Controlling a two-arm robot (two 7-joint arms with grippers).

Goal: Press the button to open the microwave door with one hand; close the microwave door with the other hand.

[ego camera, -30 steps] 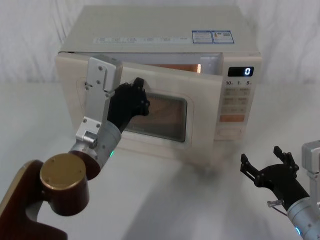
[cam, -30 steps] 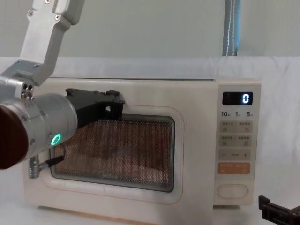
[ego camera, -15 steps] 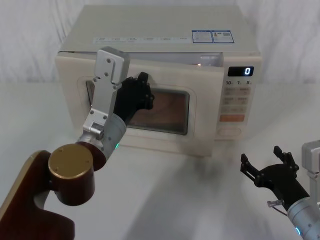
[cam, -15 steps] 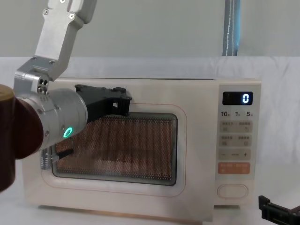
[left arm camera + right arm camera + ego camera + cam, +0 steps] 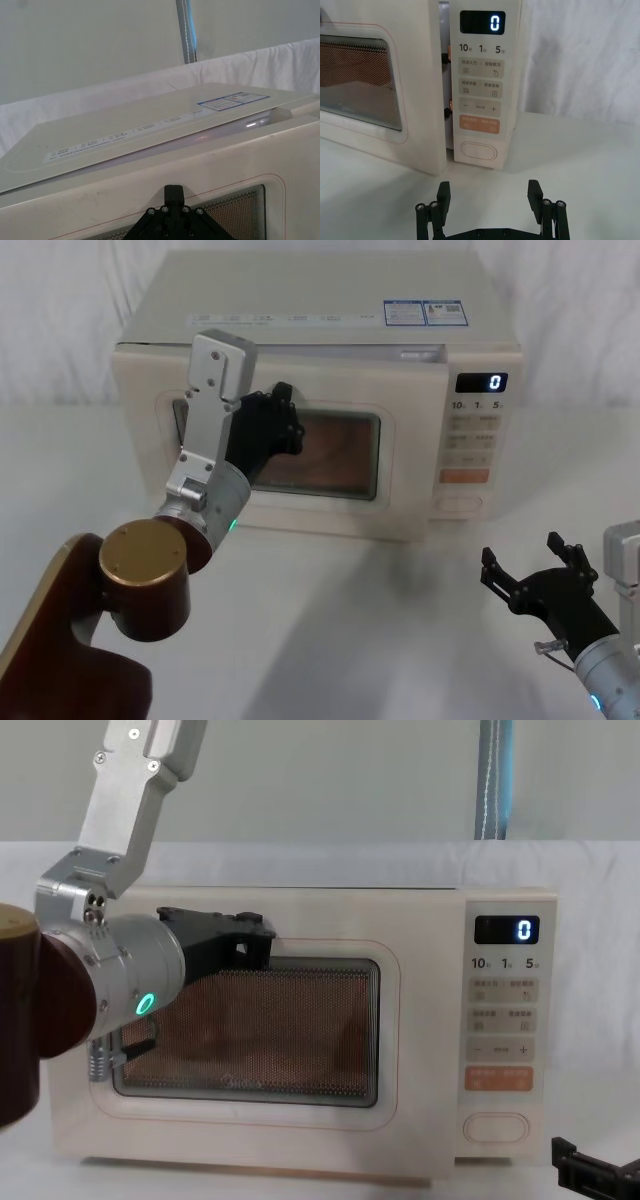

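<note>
The microwave door [image 5: 400, 470] is almost flush with the cream oven, and in the right wrist view a narrow gap remains between the door [image 5: 420, 100] and the control panel. My left gripper [image 5: 285, 425] is shut, with its black tip pressed on the door's frame just above the window's upper left [image 5: 250, 935]; the left wrist view shows that tip [image 5: 173, 192] against the door [image 5: 225, 165]. The button [image 5: 458, 503] is the wide cream key at the panel's bottom [image 5: 478, 150]. My right gripper [image 5: 530, 558] hovers open low in front of the button [image 5: 489, 190], well apart from it.
Above the button are an orange key [image 5: 480, 123], small beige keys and a display [image 5: 481, 383] reading 0. The oven stands on a white cloth-covered table [image 5: 380, 620] with white drapes behind. My left arm's silver links [image 5: 215, 390] reach across the door's left half.
The door swung from clearly ajar to nearly flush as my left gripper pushed it inward. The right arm stayed still.
</note>
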